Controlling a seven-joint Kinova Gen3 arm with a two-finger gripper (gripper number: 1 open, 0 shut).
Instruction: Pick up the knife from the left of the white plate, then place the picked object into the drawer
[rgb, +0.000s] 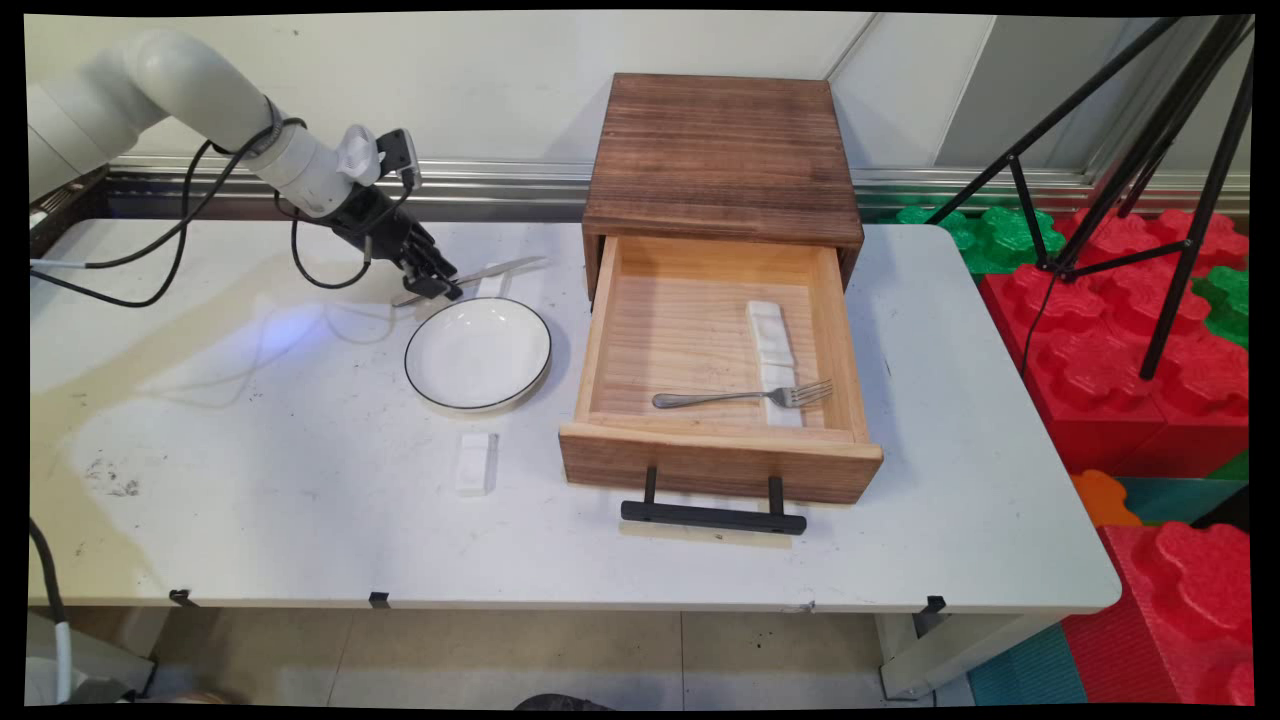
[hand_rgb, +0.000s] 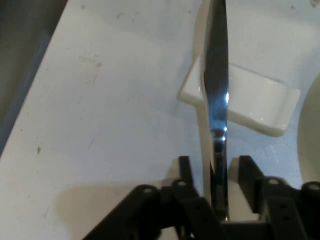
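Shiny, slim steel knife (hand_rgb: 216, 95), resting across white rest (hand_rgb: 250, 102) near table's (rgb: 250, 500) far edge; handle between narrow-set fingers (hand_rgb: 185, 167) of gripper (hand_rgb: 215, 170).

Black gripper (hand_rgb: 216, 172) at bottom centre, fingers (hand_rgb: 186, 170) either side of a shiny knife (hand_rgb: 216, 75) running up to the top edge. Crossing a small white rest (hand_rgb: 255, 102) at right of centre. White table (hand_rgb: 100, 100) beneath.
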